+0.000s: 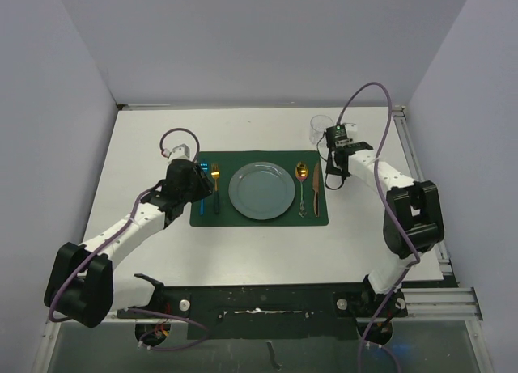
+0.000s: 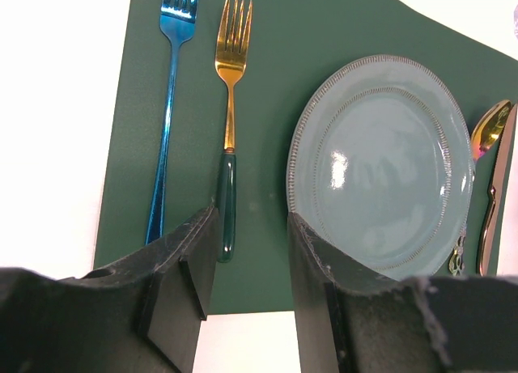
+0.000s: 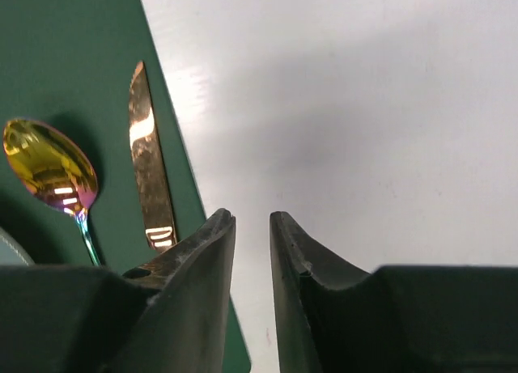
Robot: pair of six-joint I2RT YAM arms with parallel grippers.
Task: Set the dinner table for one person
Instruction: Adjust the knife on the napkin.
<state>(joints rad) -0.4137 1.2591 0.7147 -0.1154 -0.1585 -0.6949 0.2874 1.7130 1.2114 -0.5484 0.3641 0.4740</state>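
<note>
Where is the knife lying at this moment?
In the top view, the knife lies on the right edge of the green placemat, just right of the spoon.

Dinner table (image 1: 243, 252) bears green placemat (image 1: 243, 221) with plate (image 1: 261, 190), gold fork (image 1: 215, 187), spoon (image 1: 301, 185), knife (image 1: 316, 191)

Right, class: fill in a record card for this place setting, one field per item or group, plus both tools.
surface: white dinner table bearing a green placemat
mat centre: blue-grey plate
left of plate: blue fork outermost, gold fork with green handle next to the plate
right of plate: spoon, then knife at the mat's edge
off the mat: clear glass, beyond the far right corner
left tool: open, empty
right tool: narrowly open, empty
</note>
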